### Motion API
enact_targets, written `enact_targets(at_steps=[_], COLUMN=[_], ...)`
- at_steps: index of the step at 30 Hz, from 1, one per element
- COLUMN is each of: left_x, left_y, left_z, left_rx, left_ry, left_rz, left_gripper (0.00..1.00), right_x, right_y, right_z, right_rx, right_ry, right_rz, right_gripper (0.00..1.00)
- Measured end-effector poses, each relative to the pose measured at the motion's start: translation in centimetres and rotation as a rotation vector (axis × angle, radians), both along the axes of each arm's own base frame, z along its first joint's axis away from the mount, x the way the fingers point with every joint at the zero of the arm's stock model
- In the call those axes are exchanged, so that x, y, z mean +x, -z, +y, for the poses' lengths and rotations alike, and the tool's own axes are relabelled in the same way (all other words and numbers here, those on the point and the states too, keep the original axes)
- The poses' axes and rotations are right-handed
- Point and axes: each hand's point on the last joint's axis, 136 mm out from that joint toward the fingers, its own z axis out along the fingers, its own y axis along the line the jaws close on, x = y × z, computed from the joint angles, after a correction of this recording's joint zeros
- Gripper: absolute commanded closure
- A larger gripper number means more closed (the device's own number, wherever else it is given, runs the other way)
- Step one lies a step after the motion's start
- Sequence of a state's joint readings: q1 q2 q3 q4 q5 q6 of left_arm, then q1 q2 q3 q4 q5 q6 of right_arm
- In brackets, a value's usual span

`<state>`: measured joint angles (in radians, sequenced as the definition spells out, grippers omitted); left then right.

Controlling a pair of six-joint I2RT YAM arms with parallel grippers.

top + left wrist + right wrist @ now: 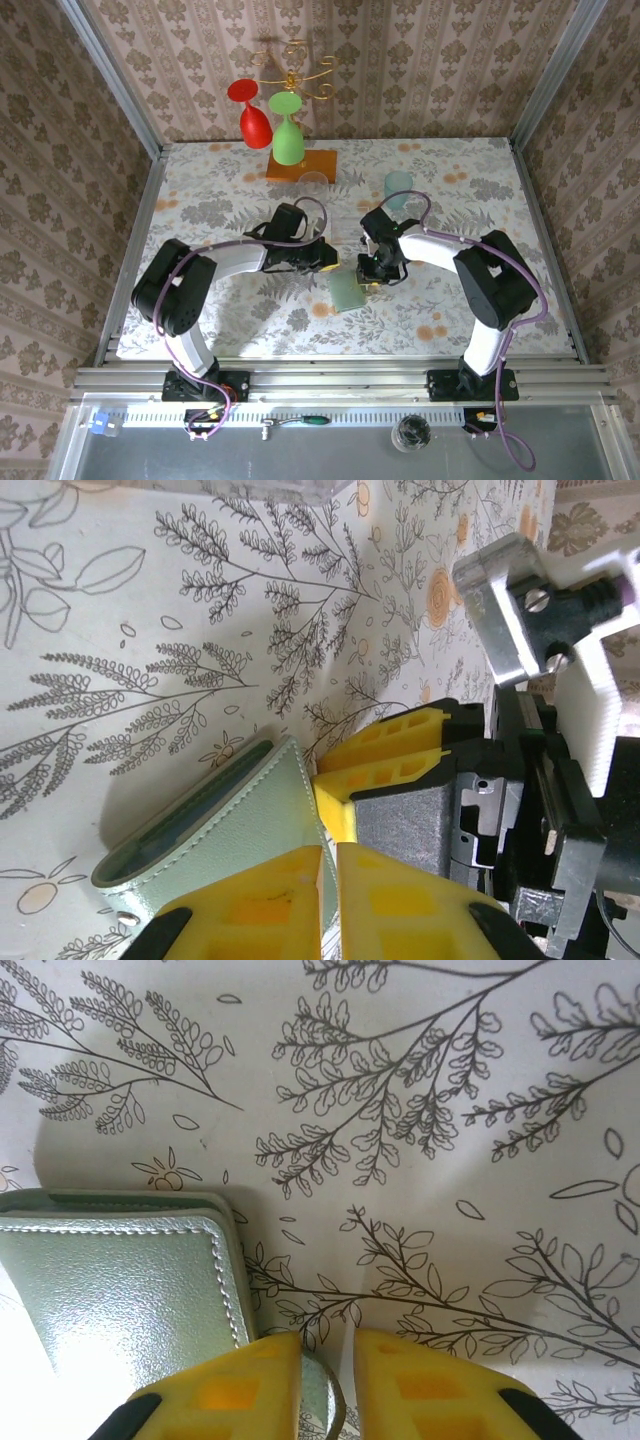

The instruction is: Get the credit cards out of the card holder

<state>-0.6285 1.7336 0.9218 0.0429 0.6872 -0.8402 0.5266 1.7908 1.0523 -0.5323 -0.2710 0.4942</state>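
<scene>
The pale green card holder [347,292] lies on the floral table between my two grippers. In the left wrist view the card holder [230,830] gapes slightly, with a dark strip showing inside the fold. My left gripper [330,848] [330,265] is nearly shut and empty, above the holder's corner. The right gripper's yellow fingers [400,735] sit right beside that corner. In the right wrist view the holder [120,1280] is at lower left. Its rounded tab [322,1400] sits between the fingers of my right gripper [327,1338] [370,278], which stand a little apart. The credit cards are hidden.
A red glass [250,110] and a green glass [288,135] hang upside down on a gold rack with a wooden base [300,165] at the back. A clear cup [315,183] and a pale teal cup [398,187] stand just behind the grippers. Patterned walls enclose the table.
</scene>
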Motion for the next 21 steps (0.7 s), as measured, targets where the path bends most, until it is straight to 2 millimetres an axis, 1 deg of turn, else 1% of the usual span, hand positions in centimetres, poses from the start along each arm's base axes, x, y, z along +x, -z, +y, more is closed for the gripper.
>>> enact_targets(at_steps=[3,5,8,13,14,16,18,21], left_x=[0.8,1.6,3.0,4.9,5.2,5.9,6.7,7.9], left_y=[-0.5,-1.4,-3.0,-6.3,-6.8,-8.2,-9.5,-11.6], left_z=[0.9,1.7,3.1,5.6,6.0,7.2,8.5,10.7], left_rx=[0.035,0.053,0.084,0.145,0.154,0.181,0.198,0.211], left_ry=[-0.037,-0.071,-0.127,-0.21,-0.221,-0.257,-0.293,-0.359], left_rz=[-0.047,-0.094,-0.183,-0.36,-0.39,-0.46,-0.517,-0.593], left_gripper=[0.85,0.83,0.77,0.73,0.71,0.63,0.61,0.55], right_x=[-0.1,-0.2,-0.4,-0.9,-1.0,-1.2,-1.4,-1.5], right_y=[0.0,0.1,0.0,-0.1,-0.1,-0.1,0.0,-0.2], right_z=[0.2,0.3,0.5,0.9,0.9,0.8,0.8,0.8], right_rx=[0.005,0.011,0.023,0.04,0.04,0.037,0.036,0.033], right_ry=[-0.005,-0.006,-0.007,-0.014,-0.015,-0.016,-0.017,-0.019], right_rz=[0.005,0.01,0.021,0.043,0.048,0.056,0.062,0.067], right_gripper=[0.83,0.83,0.83,0.81,0.81,0.81,0.8,0.78])
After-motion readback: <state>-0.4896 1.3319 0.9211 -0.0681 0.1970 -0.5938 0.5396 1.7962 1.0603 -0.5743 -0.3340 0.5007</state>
